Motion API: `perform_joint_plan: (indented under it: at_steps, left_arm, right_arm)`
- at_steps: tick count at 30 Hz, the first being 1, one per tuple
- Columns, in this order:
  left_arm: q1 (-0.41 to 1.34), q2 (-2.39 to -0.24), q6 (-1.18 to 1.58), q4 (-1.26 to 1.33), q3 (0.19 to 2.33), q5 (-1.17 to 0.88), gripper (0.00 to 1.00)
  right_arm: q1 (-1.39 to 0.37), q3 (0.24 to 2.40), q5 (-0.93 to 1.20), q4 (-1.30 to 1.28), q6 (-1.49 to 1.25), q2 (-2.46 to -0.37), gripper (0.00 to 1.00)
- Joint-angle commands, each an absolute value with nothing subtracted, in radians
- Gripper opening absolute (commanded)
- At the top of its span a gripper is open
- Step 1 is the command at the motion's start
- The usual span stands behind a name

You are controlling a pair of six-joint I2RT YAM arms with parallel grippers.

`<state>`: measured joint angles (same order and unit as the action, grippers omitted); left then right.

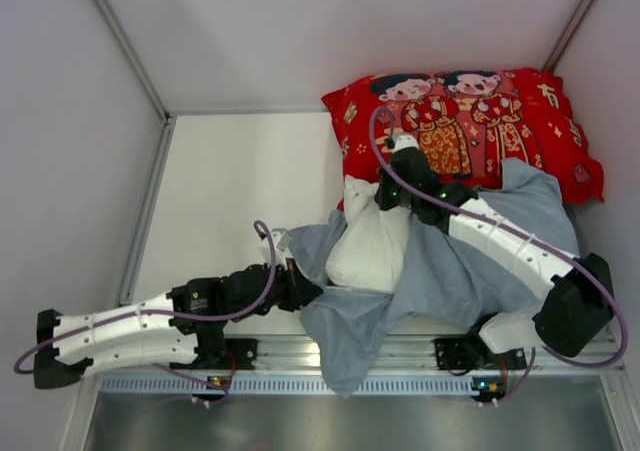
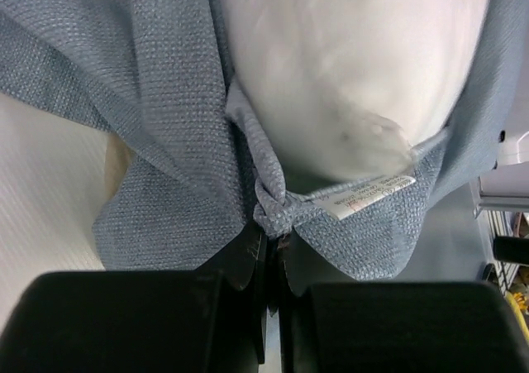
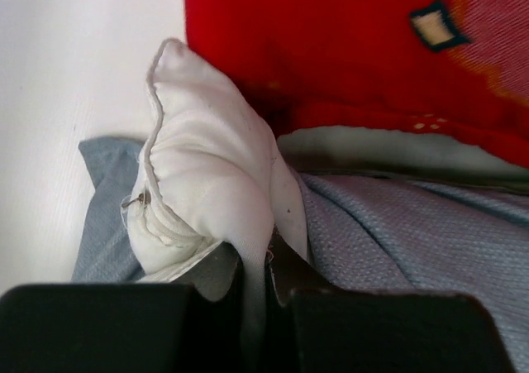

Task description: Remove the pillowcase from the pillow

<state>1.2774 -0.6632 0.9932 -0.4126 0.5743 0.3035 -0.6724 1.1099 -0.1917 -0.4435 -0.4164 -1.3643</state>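
The pillowcase [image 1: 450, 271] lies rumpled across the table's near right, its blue-grey side up. The plain white pillow [image 1: 368, 246] bulges out of its open left end. My left gripper [image 1: 303, 289] is shut on a bunched edge of the pillowcase [image 2: 277, 212], next to a white care label [image 2: 368, 198]; the pillow [image 2: 347, 67] fills the view above. My right gripper [image 1: 385, 196] is shut on a corner of the pillow [image 3: 211, 199] at its far end, with pillowcase cloth [image 3: 413, 232] lying to the right.
A red pillow [image 1: 470, 121] printed with two cartoon figures lies at the back right, touching the pillowcase; it also shows in the right wrist view [image 3: 347, 50]. White walls enclose the table. A metal rail [image 1: 380, 356] runs along the near edge.
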Motion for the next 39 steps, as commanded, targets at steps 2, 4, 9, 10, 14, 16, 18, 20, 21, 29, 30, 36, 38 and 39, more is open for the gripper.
perform_joint_plan:
  at_steps: [2, 4, 9, 10, 14, 16, 18, 20, 21, 29, 30, 36, 38, 39]
  left_arm:
    - [1.304, -0.663, 1.003, -0.492, 0.568, 0.112, 0.0]
    - [1.304, -0.657, 1.014, -0.491, 0.552, 0.117, 0.0]
    - [1.302, -0.646, 1.049, -0.489, 0.514, 0.17, 0.0]
    - [1.302, -0.65, 1.051, -0.482, 0.514, 0.184, 0.0]
    - [1.302, -0.731, 1.0, -0.449, 0.599, 0.228, 0.47]
    - [1.302, -0.796, 0.951, -0.465, 0.7, 0.245, 0.61]
    - [1.302, -0.827, 0.911, -0.483, 0.751, 0.288, 0.73]
    - [1.302, -0.856, 0.876, -0.48, 0.796, 0.313, 0.82]
    - [1.302, -0.867, 0.867, -0.476, 0.804, 0.313, 0.86]
    - [1.302, -0.93, 0.871, -0.416, 0.792, 0.284, 0.88]
    - [1.302, -0.931, 0.871, -0.397, 0.782, 0.272, 0.87]
    - [1.304, -0.98, 0.842, -0.293, 0.796, 0.207, 0.87]
    - [1.302, -1.009, 0.821, -0.249, 0.81, 0.196, 0.86]
    - [1.302, -1.022, 0.812, -0.23, 0.818, 0.199, 0.85]
  right_arm:
    - [-0.509, 1.215, -0.399, -0.377, -0.397, -1.35, 0.0]
    - [-0.468, 1.226, -0.37, -0.377, -0.408, -1.348, 0.0]
    - [-0.442, 1.215, -0.234, -0.362, -0.41, -1.336, 0.0]
    - [-0.446, 1.197, -0.186, -0.344, -0.413, -1.327, 0.0]
    - [-0.529, 1.091, -0.072, -0.287, -0.396, -1.256, 0.0]
    - [-0.593, 1.04, -0.061, -0.293, -0.382, -1.221, 0.0]
    - [-0.633, 1.005, -0.048, -0.307, -0.377, -1.184, 0.0]
    - [-0.649, 0.979, -0.049, -0.31, -0.376, -1.142, 0.0]
    - [-0.66, 0.973, -0.052, -0.313, -0.367, -1.131, 0.0]
    - [-0.66, 0.977, -0.048, -0.357, -0.348, -1.054, 0.0]
    - [-0.66, 0.976, -0.041, -0.357, -0.353, -1.046, 0.0]
    - [-0.661, 0.986, 0.018, -0.351, -0.377, -1.063, 0.0]
    - [-0.661, 0.985, 0.037, -0.347, -0.385, -1.062, 0.0]
    - [-0.666, 0.982, 0.044, -0.347, -0.39, -1.058, 0.0]
